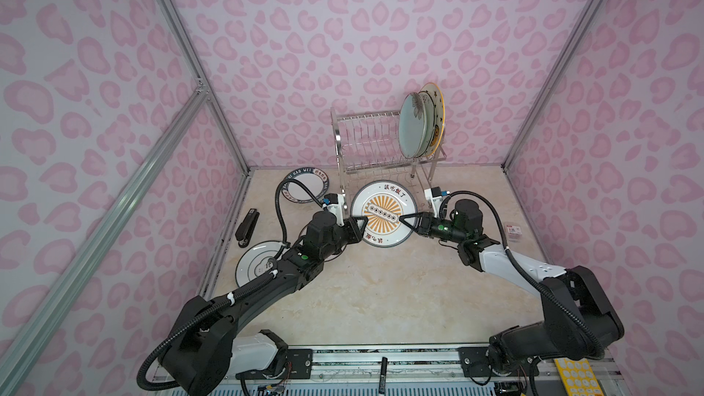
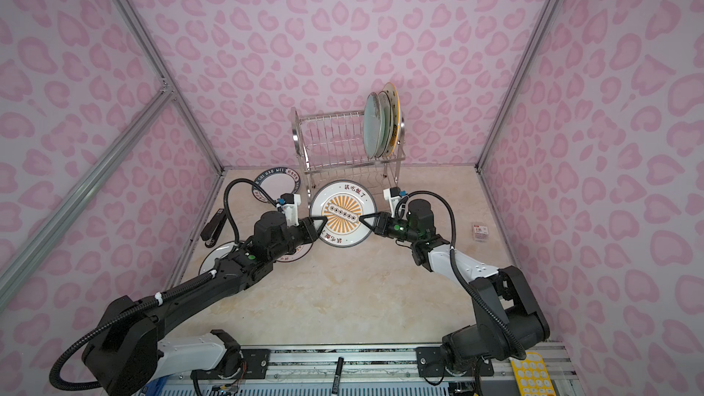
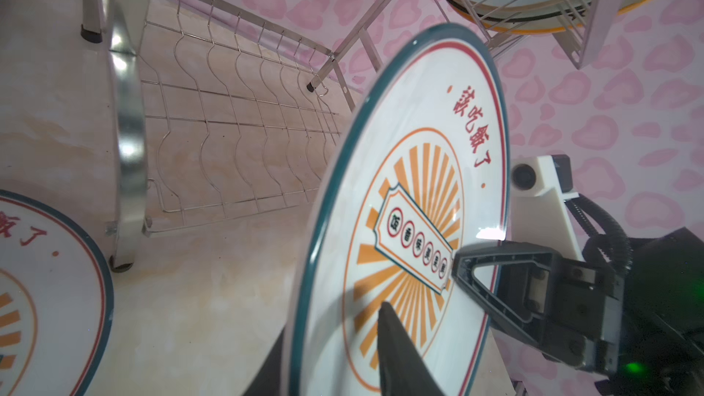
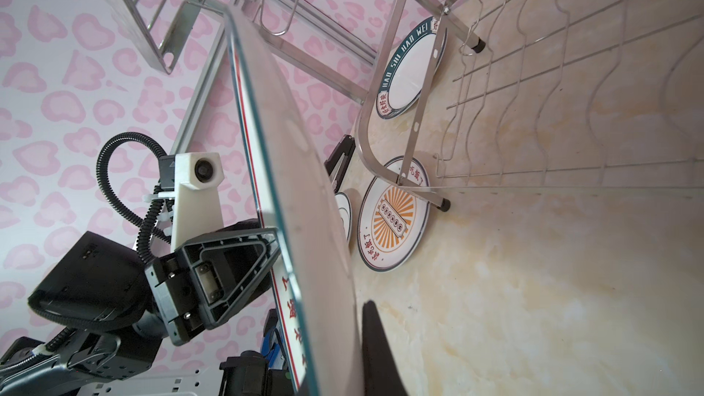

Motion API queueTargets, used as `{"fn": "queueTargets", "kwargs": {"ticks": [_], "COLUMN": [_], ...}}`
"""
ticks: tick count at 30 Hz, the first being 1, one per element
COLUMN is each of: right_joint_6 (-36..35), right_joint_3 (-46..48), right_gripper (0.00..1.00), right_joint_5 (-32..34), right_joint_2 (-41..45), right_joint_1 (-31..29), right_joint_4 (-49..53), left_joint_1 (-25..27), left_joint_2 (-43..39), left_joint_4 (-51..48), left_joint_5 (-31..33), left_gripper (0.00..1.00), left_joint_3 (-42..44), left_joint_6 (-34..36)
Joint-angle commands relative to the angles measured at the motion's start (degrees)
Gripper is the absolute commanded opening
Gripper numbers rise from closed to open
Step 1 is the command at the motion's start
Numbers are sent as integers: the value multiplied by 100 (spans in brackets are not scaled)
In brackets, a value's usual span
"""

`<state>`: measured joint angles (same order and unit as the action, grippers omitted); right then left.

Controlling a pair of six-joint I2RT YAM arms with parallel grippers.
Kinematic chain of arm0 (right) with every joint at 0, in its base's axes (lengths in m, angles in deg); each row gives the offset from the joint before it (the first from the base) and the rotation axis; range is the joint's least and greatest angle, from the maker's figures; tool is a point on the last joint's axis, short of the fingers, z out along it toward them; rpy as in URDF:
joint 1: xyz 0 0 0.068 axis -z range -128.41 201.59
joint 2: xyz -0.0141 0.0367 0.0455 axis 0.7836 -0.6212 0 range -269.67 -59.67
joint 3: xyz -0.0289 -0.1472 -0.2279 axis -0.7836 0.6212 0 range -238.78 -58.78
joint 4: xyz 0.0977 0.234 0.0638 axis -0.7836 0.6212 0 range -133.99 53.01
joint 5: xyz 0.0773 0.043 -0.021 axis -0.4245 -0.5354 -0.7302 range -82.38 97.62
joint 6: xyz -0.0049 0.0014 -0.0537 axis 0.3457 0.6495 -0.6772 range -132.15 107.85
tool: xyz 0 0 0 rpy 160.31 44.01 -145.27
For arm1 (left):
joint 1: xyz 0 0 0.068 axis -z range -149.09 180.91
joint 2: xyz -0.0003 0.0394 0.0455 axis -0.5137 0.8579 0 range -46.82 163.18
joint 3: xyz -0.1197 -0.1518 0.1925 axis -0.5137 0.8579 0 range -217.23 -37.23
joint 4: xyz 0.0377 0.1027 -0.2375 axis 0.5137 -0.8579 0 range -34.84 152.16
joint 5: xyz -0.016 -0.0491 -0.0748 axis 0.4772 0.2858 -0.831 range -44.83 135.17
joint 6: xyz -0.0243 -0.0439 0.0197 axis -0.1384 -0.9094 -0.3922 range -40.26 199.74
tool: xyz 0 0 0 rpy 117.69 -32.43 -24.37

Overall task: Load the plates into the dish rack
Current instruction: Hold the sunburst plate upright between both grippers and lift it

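Glossy round sunburst plate (image 1: 383, 200) is held tilted just in front of the shiny wire rack (image 1: 365, 135), lower tier. R gripper (image 1: 404, 219) is clamped on its rim. L gripper (image 1: 360, 221) straddles the opposite rim; can't tell if it's gripping. Upper slots left of the teal plate (image 1: 413, 127) are open. Marble-look table (image 1: 381, 299) gives room in front.

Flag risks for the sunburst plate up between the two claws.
The held sunburst plate hangs tilted, the right claw and left claw only at its rim; it could slip or swing.
The dish rack stands just behind; lifting could clip its frame.
A drop could hit the second sunburst plate lying nearby.
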<state>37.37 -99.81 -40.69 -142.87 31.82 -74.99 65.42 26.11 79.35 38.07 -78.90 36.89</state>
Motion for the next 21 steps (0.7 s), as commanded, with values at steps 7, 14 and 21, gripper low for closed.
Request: {"fn": "queueTargets", "kwargs": {"ticks": [7,14,21], "right_joint_6": [-253,-663,-1735], "right_joint_3": [59,43,-136], "right_gripper": [0,0,0], "right_joint_5": [358,545,844], "right_joint_2": [113,326,924], "right_joint_1": [106,308,680], "right_joint_4": [307,963,2371], "left_joint_1": [10,6,11], "left_joint_2": [-262,-476,-586], "left_joint_4": [168,48,-26], "left_joint_5": [-180,-27,89], "left_gripper": [42,43,43], "left_joint_3": [39,122,140], "left_joint_6": [224,286,330]}}
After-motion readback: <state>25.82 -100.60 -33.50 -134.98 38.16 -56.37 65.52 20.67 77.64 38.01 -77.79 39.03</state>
